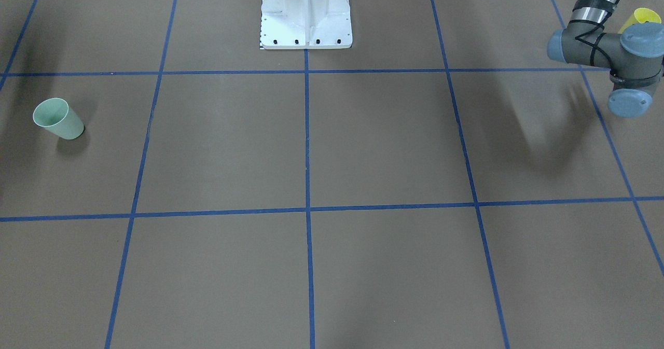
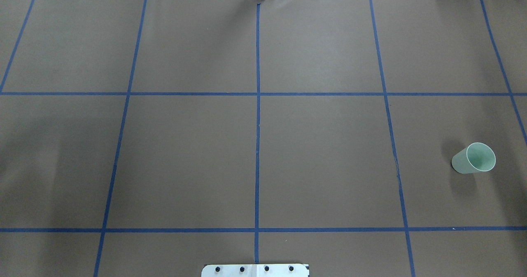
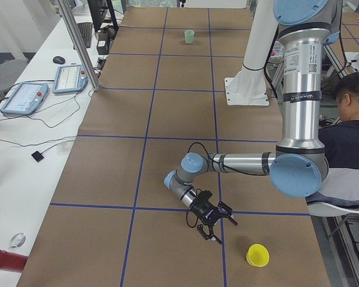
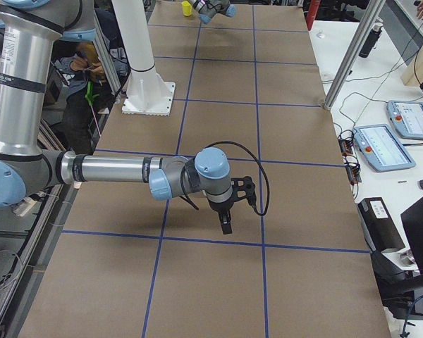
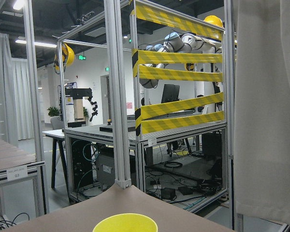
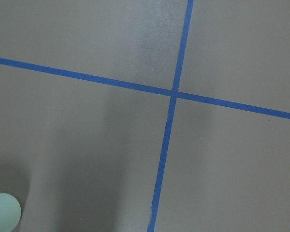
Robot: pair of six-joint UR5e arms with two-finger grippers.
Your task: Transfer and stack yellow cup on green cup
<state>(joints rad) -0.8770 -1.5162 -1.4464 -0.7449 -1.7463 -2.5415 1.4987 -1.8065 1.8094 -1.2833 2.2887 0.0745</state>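
Not started: yellow cup [image 3: 257, 255] sits free near left tool [image 3: 222, 228], green cup [image 2: 474, 158] far across table [image 2: 185, 157]. Left tool and right tool [image 4: 226, 225] are both apart.

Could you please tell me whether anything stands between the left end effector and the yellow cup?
Nothing visible does. In the exterior left view, only bare brown table lies between the left end effector and the yellow cup, which are apart.
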